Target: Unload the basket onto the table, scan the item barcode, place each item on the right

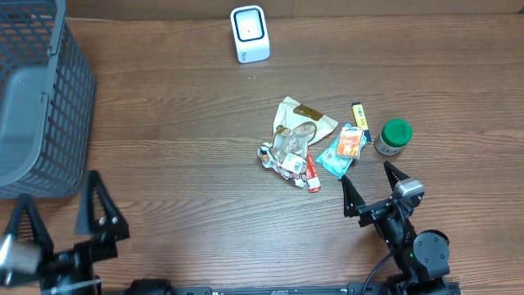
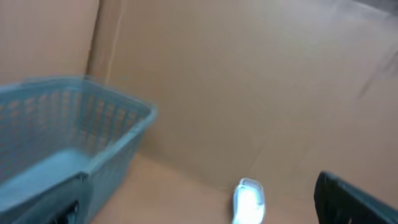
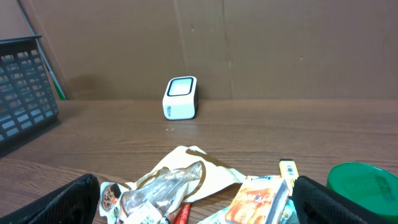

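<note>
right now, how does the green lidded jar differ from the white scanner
Shape: the green lidded jar is round; the white scanner is boxy with a dark-framed face.
Colour: the jar has a green top; the scanner is white.
Place: the jar stands beside the packets; the scanner stands alone near the far edge.
Shared: both rest on the wooden table, with no gripper touching them.

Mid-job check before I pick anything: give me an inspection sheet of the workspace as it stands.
Surface: wooden table, no spills seen.
Job's things: white scanner at far edge; pile mid-right: beige pouch, clear packet, red tube, teal-orange packet, yellow stick, green-lidded jar.
Clutter: grey basket, far left.
Grippers: left gripper and right gripper open, empty.
Cables: black cable by right arm's base.
Surroundings: cardboard wall behind.
</note>
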You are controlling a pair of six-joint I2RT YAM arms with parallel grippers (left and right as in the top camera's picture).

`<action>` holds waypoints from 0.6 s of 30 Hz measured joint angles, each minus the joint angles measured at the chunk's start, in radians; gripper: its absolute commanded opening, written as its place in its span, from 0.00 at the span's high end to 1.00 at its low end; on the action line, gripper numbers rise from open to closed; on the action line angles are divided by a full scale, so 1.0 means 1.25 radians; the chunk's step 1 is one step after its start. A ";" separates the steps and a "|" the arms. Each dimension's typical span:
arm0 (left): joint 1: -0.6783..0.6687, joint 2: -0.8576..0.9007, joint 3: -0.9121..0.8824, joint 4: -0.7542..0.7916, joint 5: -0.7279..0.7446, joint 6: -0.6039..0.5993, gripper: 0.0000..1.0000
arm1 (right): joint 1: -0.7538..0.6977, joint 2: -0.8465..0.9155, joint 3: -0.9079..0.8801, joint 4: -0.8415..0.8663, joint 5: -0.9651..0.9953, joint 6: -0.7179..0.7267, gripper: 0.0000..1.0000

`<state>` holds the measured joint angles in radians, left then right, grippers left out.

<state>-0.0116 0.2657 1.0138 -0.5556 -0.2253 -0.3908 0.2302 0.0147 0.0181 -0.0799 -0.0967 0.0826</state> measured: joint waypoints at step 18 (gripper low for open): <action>0.000 -0.198 -0.614 0.821 0.078 -0.093 0.00 | 0.000 0.000 0.000 0.000 0.000 0.000 0.00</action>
<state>-0.0116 0.0177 0.2462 0.4702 -0.1280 -0.5068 0.2298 0.0147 0.0181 -0.0799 -0.0967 0.0822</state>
